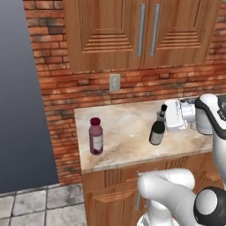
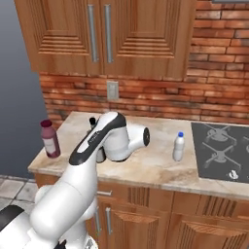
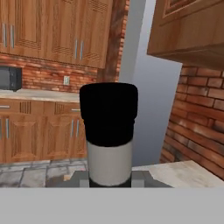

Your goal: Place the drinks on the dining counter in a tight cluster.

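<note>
The wine bottle (image 1: 157,131) stands upright on the small marble counter (image 1: 123,132) beneath wooden wall cabinets (image 1: 145,31), the gripper (image 1: 170,115) level with its neck. The hand view shows the bottle close between the fingertips, but whether they clamp it cannot be told. The juice bottle (image 1: 96,136) stands well apart near the counter's end; the water bottle (image 2: 179,146) waits beside the cooktop (image 2: 221,151). Judging by this, the first pickup is in hand; next comes a lift clear. The arm hides most of the wine bottle in the right base view.

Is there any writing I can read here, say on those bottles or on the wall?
No readable text anywhere.
Juice bottle: pale label, no legible print.
Wine bottle: label blank or too blurred to read.
Water bottle: too small to tell.
Wall plate: plain, no markings.
</note>
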You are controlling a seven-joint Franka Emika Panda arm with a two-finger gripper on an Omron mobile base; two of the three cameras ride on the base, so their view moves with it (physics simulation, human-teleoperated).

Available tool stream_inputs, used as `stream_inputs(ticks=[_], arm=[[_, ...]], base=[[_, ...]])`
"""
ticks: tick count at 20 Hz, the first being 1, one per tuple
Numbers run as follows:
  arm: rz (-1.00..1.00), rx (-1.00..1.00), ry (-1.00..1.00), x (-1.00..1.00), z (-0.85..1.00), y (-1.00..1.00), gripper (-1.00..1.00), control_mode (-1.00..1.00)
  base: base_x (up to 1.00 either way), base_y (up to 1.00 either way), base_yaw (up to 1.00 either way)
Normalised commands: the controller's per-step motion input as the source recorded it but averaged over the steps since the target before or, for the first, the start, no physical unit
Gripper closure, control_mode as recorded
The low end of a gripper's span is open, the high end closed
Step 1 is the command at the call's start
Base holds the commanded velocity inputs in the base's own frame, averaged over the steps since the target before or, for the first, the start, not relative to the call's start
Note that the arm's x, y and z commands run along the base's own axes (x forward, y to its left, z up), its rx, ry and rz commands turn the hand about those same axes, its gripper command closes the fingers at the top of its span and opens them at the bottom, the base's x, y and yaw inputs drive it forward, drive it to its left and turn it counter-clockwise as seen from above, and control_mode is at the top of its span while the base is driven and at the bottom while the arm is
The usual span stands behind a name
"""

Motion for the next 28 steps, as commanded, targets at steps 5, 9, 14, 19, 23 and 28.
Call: stream_inputs(ticks=[5, 9, 14, 19, 23, 28], arm=[[0.00, 0.00, 0.00, 0.00, 0.00, 0.00, 1.00, 1.00], [0.00, 0.00, 0.00, 0.00, 0.00, 0.00, 1.00, 1.00], [0.00, 0.00, 0.00, 0.00, 0.00, 0.00, 1.00, 1.00], [0.00, 0.00, 0.00, 0.00, 0.00, 0.00, 1.00, 1.00], [0.00, 0.00, 0.00, 0.00, 0.00, 0.00, 1.00, 1.00], [0.00, 0.00, 0.00, 0.00, 0.00, 0.00, 1.00, 1.00]], base=[[-0.73, 0.01, -0.18], [-0.72, 0.03, -0.32], [-0.25, 0.10, -0.75], [-0.07, 0.05, -0.89], [-0.07, 0.03, -0.92], [-0.04, 0.03, -0.94]])
